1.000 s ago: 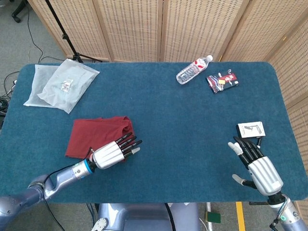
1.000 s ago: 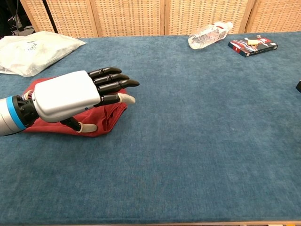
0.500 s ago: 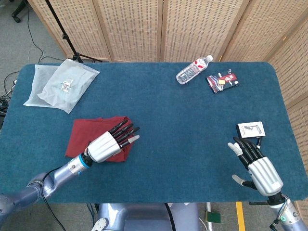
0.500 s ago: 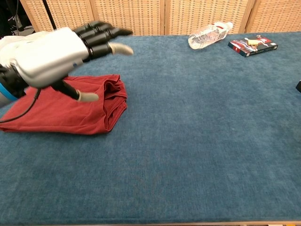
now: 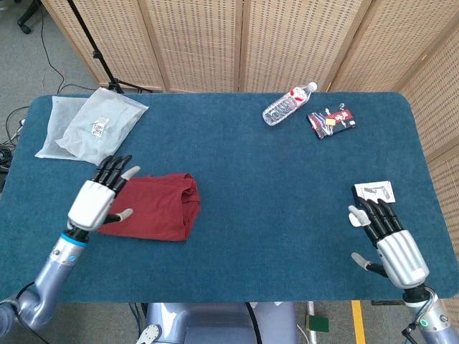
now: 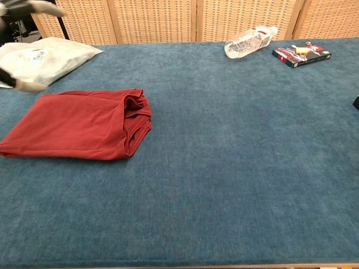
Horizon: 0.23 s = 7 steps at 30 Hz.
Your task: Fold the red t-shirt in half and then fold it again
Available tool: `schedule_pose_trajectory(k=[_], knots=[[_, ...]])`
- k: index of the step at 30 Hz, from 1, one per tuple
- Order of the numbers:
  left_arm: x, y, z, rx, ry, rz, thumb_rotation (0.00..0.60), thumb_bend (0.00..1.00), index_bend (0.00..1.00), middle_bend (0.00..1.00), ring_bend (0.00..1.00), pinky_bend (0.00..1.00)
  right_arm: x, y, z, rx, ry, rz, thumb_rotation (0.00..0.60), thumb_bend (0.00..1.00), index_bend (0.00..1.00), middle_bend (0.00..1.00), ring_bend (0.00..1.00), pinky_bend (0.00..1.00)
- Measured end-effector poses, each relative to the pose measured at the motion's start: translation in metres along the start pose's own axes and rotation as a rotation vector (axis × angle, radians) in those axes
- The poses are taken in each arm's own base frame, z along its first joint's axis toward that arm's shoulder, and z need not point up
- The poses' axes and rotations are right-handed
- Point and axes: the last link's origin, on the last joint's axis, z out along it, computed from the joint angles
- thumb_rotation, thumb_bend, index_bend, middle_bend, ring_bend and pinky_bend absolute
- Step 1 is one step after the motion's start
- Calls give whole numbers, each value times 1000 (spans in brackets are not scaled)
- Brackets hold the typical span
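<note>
The red t-shirt (image 5: 158,206) lies folded into a compact rectangle on the left part of the blue table; the chest view shows the red t-shirt (image 6: 78,123) with bunched folds along its right edge. My left hand (image 5: 98,200) hovers raised over the shirt's left end, fingers spread, holding nothing. In the chest view only the fingertips (image 6: 33,7) of that hand show, at the top left corner. My right hand (image 5: 391,240) is open near the table's front right edge, palm down and holding nothing.
Clear plastic bags (image 5: 90,127) lie at the back left. A water bottle (image 5: 287,104) and a dark packet (image 5: 331,120) sit at the back right. A small white card box (image 5: 374,191) lies just beyond my right hand.
My left hand has lifted off the shirt's right part and drawn back to the left, above the shirt's left end. The right hand has shifted slightly away from the front edge.
</note>
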Motion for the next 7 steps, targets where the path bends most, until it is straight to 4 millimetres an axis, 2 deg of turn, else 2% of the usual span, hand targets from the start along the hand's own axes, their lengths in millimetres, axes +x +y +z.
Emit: schedule_pose_trajectory(k=[7], knots=[[31,-40,-68,288,-44,-28,600,0,0,0,0,0,4,9,5,-71,63,-41,600,0,0,0,0,0]])
